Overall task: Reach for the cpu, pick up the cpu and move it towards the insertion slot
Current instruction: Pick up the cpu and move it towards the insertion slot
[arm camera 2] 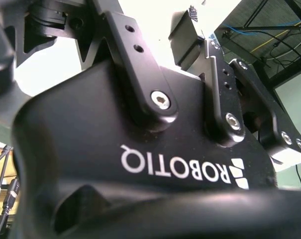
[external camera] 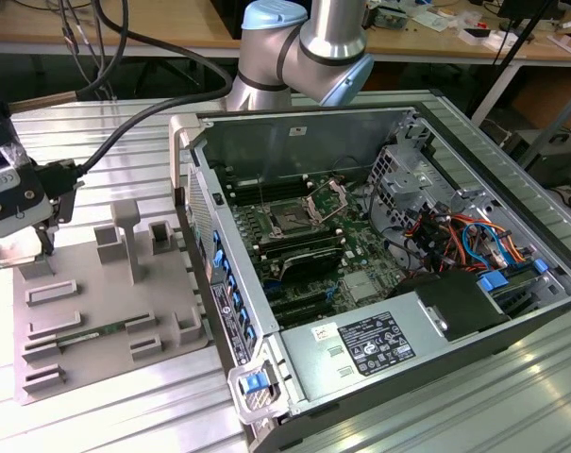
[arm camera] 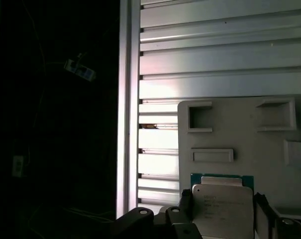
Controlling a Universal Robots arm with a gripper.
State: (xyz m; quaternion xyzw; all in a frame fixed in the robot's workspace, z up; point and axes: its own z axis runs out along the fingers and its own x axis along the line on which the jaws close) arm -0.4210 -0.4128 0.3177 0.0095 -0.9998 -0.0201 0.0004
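Silver-topped cpu (arm camera: 222, 208) sits pinched in my gripper (arm camera: 222, 199) at the edge of the grey tray (arm camera: 262, 149), pickup in hand; lifting likely demands a level hold.

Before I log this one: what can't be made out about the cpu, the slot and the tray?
1. cpu: in the first wrist view the picture's edge cuts off one end; whether it rests on the grey tray or is lifted is unclear.
2. insertion slot: in the exterior view, too small to show its inside.
3. grey tray: in the exterior view the claw covers one corner.
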